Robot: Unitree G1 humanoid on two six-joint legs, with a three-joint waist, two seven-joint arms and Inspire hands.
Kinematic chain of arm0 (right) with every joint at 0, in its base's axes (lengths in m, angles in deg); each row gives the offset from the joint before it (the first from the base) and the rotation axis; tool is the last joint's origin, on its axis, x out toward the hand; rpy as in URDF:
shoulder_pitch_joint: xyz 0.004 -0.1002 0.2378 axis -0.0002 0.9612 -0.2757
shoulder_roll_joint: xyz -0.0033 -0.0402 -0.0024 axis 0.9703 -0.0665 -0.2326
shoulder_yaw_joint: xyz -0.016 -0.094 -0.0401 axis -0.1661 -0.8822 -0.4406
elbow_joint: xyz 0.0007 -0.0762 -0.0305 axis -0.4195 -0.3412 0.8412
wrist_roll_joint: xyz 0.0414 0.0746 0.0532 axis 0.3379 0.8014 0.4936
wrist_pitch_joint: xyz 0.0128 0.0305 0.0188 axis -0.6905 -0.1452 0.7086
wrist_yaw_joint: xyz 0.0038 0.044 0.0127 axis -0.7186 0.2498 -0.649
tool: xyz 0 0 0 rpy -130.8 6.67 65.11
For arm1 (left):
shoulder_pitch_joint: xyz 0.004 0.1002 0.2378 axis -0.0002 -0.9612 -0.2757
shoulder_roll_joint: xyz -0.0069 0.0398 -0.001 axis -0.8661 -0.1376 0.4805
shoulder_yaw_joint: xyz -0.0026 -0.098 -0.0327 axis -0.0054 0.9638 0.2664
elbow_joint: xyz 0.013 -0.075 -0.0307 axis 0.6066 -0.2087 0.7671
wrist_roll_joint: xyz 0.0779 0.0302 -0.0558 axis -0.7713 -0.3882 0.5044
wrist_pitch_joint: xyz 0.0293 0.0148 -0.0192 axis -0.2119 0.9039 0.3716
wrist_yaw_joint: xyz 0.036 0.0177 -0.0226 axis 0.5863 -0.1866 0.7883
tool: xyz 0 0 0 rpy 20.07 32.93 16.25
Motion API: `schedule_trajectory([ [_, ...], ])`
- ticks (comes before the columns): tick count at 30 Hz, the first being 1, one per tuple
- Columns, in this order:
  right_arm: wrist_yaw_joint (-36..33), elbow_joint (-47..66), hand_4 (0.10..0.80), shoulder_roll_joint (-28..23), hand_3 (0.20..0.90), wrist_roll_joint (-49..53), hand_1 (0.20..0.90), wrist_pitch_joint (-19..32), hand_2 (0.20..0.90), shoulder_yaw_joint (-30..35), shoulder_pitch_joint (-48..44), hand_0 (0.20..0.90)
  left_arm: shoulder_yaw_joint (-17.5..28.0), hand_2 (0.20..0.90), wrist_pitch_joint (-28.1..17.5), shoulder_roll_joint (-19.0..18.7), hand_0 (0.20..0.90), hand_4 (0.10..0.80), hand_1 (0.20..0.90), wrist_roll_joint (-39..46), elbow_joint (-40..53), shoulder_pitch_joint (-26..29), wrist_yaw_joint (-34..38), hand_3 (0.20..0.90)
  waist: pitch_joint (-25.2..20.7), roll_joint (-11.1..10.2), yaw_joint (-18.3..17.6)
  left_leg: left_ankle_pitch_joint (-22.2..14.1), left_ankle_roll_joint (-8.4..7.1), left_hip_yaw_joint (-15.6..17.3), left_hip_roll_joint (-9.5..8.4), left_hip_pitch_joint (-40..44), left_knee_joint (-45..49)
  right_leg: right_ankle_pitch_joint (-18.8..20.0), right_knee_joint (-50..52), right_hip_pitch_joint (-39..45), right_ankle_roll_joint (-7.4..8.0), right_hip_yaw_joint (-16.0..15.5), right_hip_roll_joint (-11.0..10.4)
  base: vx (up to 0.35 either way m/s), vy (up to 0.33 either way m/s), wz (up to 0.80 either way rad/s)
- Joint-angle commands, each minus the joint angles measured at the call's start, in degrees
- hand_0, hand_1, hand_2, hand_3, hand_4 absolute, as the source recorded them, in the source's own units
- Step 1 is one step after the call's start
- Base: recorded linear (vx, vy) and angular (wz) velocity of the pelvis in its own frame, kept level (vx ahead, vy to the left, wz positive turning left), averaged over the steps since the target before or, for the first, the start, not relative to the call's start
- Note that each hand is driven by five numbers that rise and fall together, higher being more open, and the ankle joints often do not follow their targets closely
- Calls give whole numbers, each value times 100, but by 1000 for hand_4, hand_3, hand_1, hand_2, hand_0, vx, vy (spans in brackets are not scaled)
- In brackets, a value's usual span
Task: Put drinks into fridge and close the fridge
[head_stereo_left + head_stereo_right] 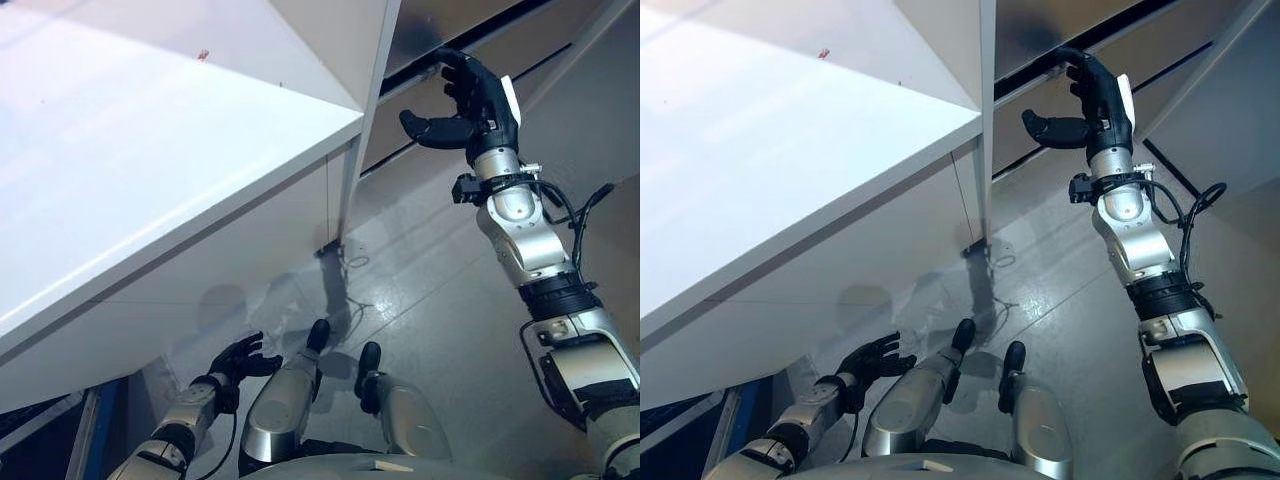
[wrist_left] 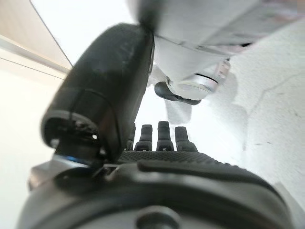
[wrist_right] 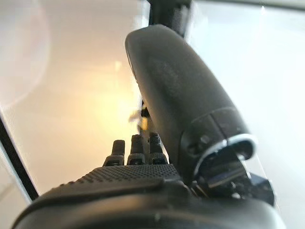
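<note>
No drink shows in any view. A big white counter body fills the left and middle of the eye views, and its thin white edge panel runs down to the floor. My right hand is raised to the right of that panel. It is open, thumb spread, fingertips at a dark seam in a grey metallic panel. Contact with the seam cannot be told. My left hand hangs low beside the white body, open and empty, as its wrist view shows with straight fingers.
Grey polished floor lies between the white body and my right arm. A blue frame part shows at the lower left under the white body. The grey metallic panel closes off the far right.
</note>
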Motion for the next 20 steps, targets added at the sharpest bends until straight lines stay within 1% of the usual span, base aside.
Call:
schedule_trajectory([
  [1,-18,682,800,132,900,459,900,1000,900,579,300,900,-198,900,-70,-83,900,800,900,-92,-131,-715,-201,900,-1472,-312,-211,-814,257,538,31,41,304,454,-405,26,200,548,-80,3,-84,-23],
  [2,76,636,800,184,900,631,900,960,900,632,511,900,-185,900,-77,-65,900,800,900,-41,-127,-729,-249,900,-1535,-316,-260,-781,239,570,64,101,203,478,-464,49,203,574,-55,-4,-111,-24],
  [3,282,434,800,270,900,1058,900,947,900,754,938,900,-135,900,-53,-25,900,800,900,32,-104,-760,-300,900,-1667,-314,-346,-696,202,639,130,198,-8,535,-594,86,210,604,-11,-1,-96,-17],
  [4,359,388,800,288,900,1147,900,955,900,787,1033,900,-137,900,-46,-15,900,800,900,44,-97,-773,-301,900,-1701,-314,-358,-678,195,655,143,218,-55,548,-623,94,211,611,-2,-2,-109,-11],
  [6,866,87,800,422,900,1687,900,753,900,904,1499,900,-132,900,-6,44,900,800,900,84,-76,-820,-308,900,-1847,-318,-436,-591,151,744,211,303,-259,613,-772,132,221,614,41,-6,-90,-14],
  [8,1268,-381,800,593,900,2202,900,370,900,945,1985,900,-125,900,25,103,900,800,900,69,-98,-857,-304,900,-2007,-331,-516,-481,86,866,292,407,-496,692,-969,206,223,602,91,-22,-110,-21],
  [10,1501,-720,800,681,900,2243,900,168,900,933,2168,900,-113,900,52,132,900,800,900,54,-147,-841,-305,900,-2088,-335,-550,-427,50,926,330,464,-625,732,-1089,256,222,589,122,-18,-76,-17],
  [11,1591,-989,800,733,900,2198,900,-35,900,876,2293,900,-116,900,71,155,900,800,900,48,-173,-834,-299,900,-2136,-336,-568,-384,24,963,353,498,-705,758,-1161,291,221,573,141,-20,-73,-19],
  [13,1827,-1711,800,823,900,2110,900,-667,900,673,2603,900,-95,900,106,196,900,800,900,69,-237,-806,-322,900,-2253,-333,-608,-274,-47,1087,431,580,-913,816,-1343,381,222,507,177,-25,-67,-18],
  [15,1991,-2099,800,903,900,2185,900,-815,900,632,2733,900,-70,900,105,207,900,800,900,62,-288,-795,-347,900,-2299,-334,-629,-237,-77,1131,466,609,-968,827,-1399,421,215,484,197,-18,-33,-13],
  [16,2076,-2550,800,1033,900,2125,900,-961,900,614,2859,900,-52,900,108,226,900,800,900,54,-364,-760,-368,900,-2354,-334,-650,-229,-92,1181,491,626,-990,824,-1437,449,207,471,217,-27,-19,-8],
  [17,2054,-2719,800,1113,900,2089,900,-1055,900,602,2901,900,-55,900,102,238,900,800,900,91,-389,-746,-364,900,-2370,-330,-659,-226,-95,1202,500,631,-991,824,-1447,456,201,468,224,-26,-12,-6],
  [19,2106,-3158,800,1276,900,2061,900,-1076,900,566,2996,900,5,900,72,264,900,800,900,94,-448,-729,-374,900,-2396,-322,-670,-241,-95,1231,502,650,-979,817,-1463,479,195,469,239,-11,1,-2],
  [20,2152,-3636,800,1406,900,1921,900,-1144,900,553,3048,900,35,900,-1,280,900,800,900,76,-532,-698,-388,900,-2419,-314,-675,-258,-89,1259,502,675,-969,811,-1481,509,184,462,251,0,0,0],
])
